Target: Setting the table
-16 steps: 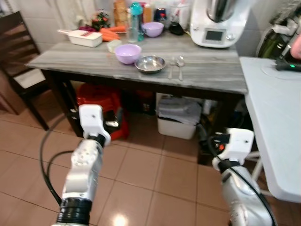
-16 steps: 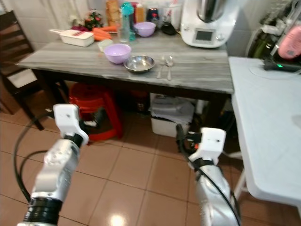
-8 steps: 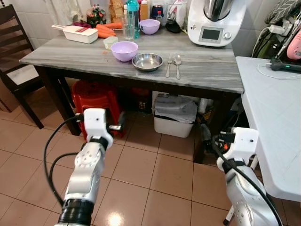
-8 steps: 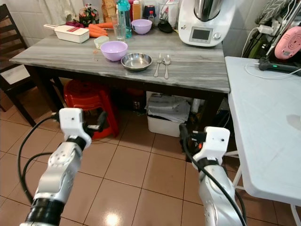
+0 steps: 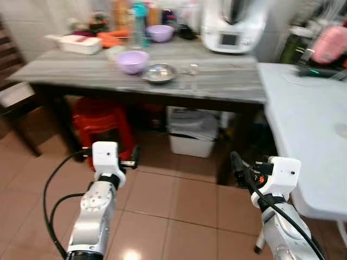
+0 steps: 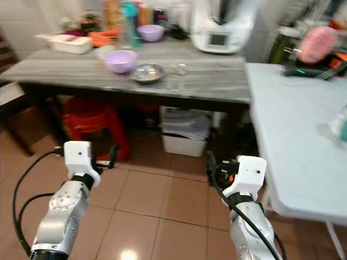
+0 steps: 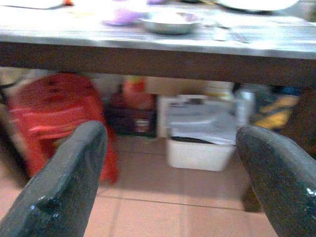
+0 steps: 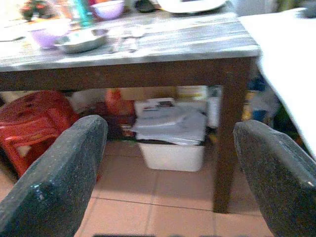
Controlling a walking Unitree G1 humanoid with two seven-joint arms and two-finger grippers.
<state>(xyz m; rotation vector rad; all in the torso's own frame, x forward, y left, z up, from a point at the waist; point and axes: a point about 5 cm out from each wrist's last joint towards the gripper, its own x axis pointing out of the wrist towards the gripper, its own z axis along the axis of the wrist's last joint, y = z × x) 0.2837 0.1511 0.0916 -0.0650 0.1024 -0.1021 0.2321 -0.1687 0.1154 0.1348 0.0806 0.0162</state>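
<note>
The task looks barely begun — the steel bowl (image 5: 159, 73), the purple bowl (image 5: 132, 60) and the cutlery (image 6: 174, 69) sit together on the grey counter (image 5: 227, 86), while the white table (image 5: 309, 130) to the right is almost bare. Both arms are held at about counter height over the tiled floor, well short of the counter: left gripper (image 7: 170, 163) and right gripper (image 8: 170, 158) each have fingers spread wide, holding nothing — all the carrying seems still to do
</note>
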